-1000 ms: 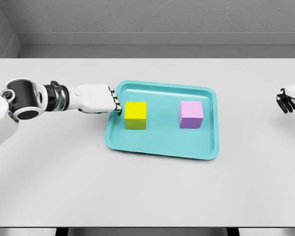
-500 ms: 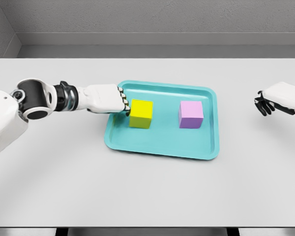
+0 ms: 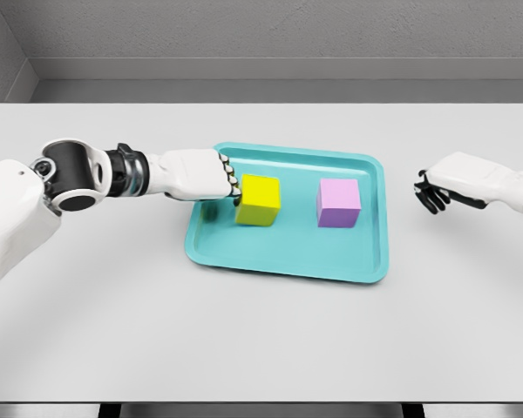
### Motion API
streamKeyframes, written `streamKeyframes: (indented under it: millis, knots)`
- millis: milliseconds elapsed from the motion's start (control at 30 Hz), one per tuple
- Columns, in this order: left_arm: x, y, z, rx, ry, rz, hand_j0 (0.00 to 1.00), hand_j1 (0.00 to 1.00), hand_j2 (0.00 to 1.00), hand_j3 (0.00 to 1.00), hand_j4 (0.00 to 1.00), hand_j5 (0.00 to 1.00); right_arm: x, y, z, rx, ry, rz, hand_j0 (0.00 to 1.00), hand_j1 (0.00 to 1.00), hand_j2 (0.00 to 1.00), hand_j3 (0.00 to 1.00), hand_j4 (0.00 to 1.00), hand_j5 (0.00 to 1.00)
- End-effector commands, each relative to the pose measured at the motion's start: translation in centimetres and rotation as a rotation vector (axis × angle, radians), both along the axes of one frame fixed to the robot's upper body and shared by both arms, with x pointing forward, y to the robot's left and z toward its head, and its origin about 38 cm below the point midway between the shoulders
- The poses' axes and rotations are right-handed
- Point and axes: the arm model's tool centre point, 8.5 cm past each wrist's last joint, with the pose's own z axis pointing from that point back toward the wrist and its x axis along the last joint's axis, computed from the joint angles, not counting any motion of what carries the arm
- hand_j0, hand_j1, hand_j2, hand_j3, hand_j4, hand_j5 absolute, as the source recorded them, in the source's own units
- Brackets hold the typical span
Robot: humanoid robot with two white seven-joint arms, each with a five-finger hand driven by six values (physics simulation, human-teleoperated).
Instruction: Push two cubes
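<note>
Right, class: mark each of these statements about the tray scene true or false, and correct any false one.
1. The yellow cube and purple cube both sit inside the teal tray. True.
2. The left hand is against the yellow cube's left side. True.
3. The two cubes are touching. False: bare tray shows between them.
4. The right hand rests on the purple cube. False: it is outside the tray, to its right.
5. The purple cube is stacked on the yellow one. False: they sit side by side.

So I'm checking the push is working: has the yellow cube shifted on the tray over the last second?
Yes. The yellow cube has slid right across the teal tray, toward the purple cube, with the left hand against it.
</note>
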Motion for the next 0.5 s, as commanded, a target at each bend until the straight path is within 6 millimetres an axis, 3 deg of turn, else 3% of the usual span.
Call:
streamKeyframes:
  millis: [0,200,233,367,400,467]
  knots:
    - [0.0,-0.1,0.0,-0.005,0.001,0.001,0.68,0.68,0.68,0.68,0.68,0.68,-0.1,0.3,-0.1,0.004,0.006,0.009,0.00,0.00,0.00,0.00,0.00,0.00]
    - [0.0,-0.1,0.0,-0.005,0.001,0.001,0.68,0.68,0.68,0.68,0.68,0.68,-0.1,0.3,-0.1,0.004,0.006,0.009,0.00,0.00,0.00,0.00,0.00,0.00]
    - [0.0,-1.3,0.1,-0.014,-0.006,-0.016,0.68,0.68,0.68,0.68,0.68,0.68,-0.6,2.1,-1.0,0.007,0.034,0.052,0.00,0.00,0.00,0.00,0.00,0.00]
    - [0.0,-1.3,0.1,-0.014,-0.006,-0.016,0.68,0.68,0.68,0.68,0.68,0.68,-0.6,2.1,-1.1,0.007,0.035,0.052,0.00,0.00,0.00,0.00,0.00,0.00]
    - [-0.1,-1.9,-0.1,-0.014,-0.007,-0.024,0.68,0.68,0.68,0.68,0.68,0.68,0.0,3.7,-2.1,0.013,0.049,0.075,0.00,0.00,0.00,0.00,0.00,0.00]
    - [-0.1,-1.8,-0.1,-0.012,-0.011,-0.023,0.68,0.68,0.68,0.68,0.68,0.68,0.2,3.6,-2.0,0.010,0.048,0.072,0.00,0.00,0.00,0.00,0.00,0.00]
